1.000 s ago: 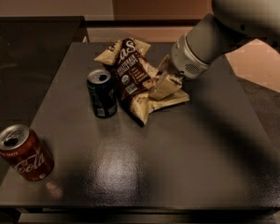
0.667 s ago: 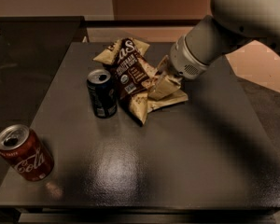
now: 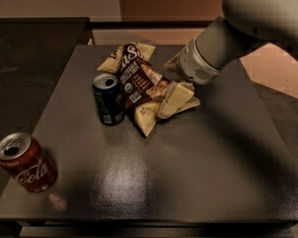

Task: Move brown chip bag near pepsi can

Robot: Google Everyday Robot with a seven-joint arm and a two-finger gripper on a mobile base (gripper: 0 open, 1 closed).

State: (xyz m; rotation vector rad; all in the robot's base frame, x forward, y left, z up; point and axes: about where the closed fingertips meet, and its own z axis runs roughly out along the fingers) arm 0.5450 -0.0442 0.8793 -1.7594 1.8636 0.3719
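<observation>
The brown chip bag lies crumpled on the dark table, in its far middle part. The pepsi can stands upright right next to the bag's left side, touching it or nearly so. My gripper reaches in from the upper right and is down at the bag's right end, over its pale tan edge. The grey wrist and arm do not hide the bag's far right corner.
A red Coca-Cola can stands tilted near the table's front left corner. The table's edges run along the left, the front and the right. A darker counter lies to the far left.
</observation>
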